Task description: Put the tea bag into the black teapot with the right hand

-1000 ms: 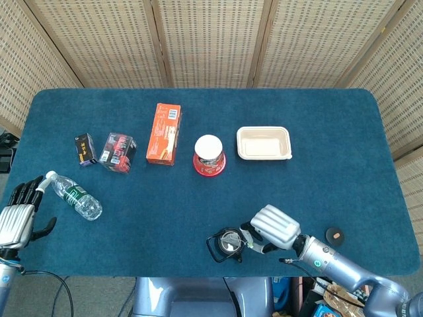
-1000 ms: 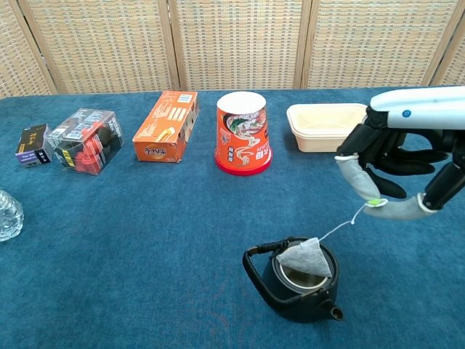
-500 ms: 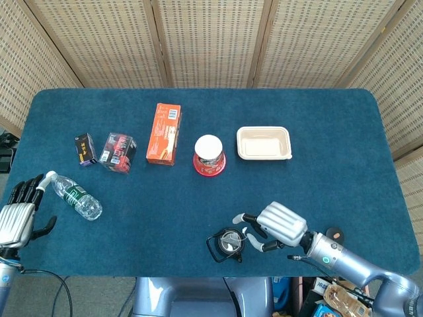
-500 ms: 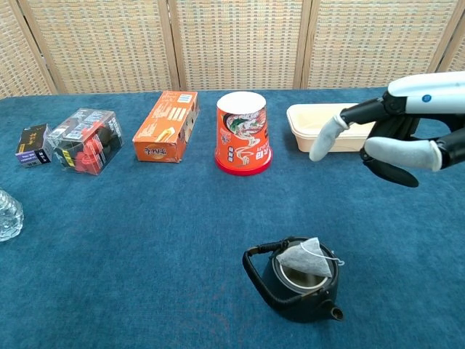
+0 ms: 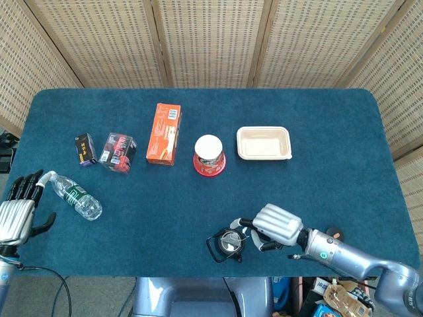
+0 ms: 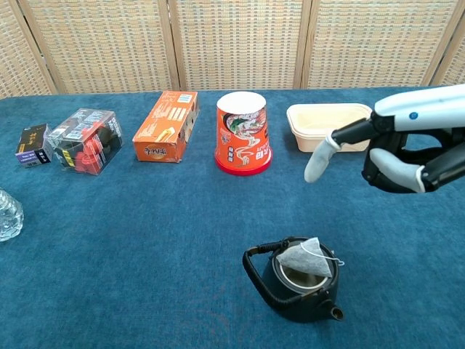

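The black teapot (image 6: 296, 285) stands near the table's front edge, also visible from above in the head view (image 5: 227, 244). A white tea bag (image 6: 304, 258) leans in its open mouth, its string draped over the rim. My right hand (image 6: 389, 155) hovers above and to the right of the pot, fingers apart, holding nothing; from above the right hand (image 5: 275, 226) sits just right of the pot. My left hand (image 5: 18, 211) hovers open at the table's left edge, close to a plastic bottle (image 5: 74, 195).
Along the back stand a small black box (image 6: 33, 144), a clear pack of dark and red items (image 6: 83, 139), an orange carton (image 6: 166, 126), a red noodle cup (image 6: 243, 133) and a beige tray (image 6: 320, 125). A dark lid (image 5: 334, 234) lies at the right front.
My right hand let go of the tea bag's string, which dropped onto the teapot's rim. The hand lifted away with fingers spread, then settled slightly lower. The left hand barely moved.
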Controlling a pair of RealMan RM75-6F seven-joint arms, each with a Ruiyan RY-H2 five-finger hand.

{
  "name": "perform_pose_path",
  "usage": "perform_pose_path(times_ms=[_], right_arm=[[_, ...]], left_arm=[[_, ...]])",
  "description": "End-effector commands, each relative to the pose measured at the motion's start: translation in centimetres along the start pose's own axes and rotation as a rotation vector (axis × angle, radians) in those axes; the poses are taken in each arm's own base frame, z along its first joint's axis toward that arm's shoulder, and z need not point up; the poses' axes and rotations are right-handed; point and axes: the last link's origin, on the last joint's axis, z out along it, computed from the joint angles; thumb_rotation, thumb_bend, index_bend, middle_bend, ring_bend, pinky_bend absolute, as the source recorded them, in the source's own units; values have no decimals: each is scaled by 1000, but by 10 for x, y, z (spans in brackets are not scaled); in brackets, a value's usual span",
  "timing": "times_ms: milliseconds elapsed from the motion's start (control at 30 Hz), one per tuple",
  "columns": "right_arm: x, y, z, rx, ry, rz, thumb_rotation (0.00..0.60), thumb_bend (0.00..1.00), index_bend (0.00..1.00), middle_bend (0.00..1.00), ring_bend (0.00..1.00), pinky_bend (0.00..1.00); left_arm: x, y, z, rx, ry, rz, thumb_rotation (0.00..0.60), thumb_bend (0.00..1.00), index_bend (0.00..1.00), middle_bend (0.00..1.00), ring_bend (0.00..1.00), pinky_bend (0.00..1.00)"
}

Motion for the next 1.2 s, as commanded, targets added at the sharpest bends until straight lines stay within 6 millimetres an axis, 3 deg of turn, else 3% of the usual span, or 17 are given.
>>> perform_pose_path(times_ms=[33,333,1200], right_arm=[[-3,0,3,2,-35,-11,319,1000,272,897,880,955],[-12,0,12,0,-126,-57,278,1000,280,927,900,955],[-33,13,32,-63,-185,-107,245,1000,289,934,905,956]], left_arm=[[1,1,0,-2,2,2,600,378,0,0,0,0],[2,2,-1,-2,-5,6,600,377,0,0,0,0],[-5,1,-3,3,-35,2,600,378,0,0,0,0]])
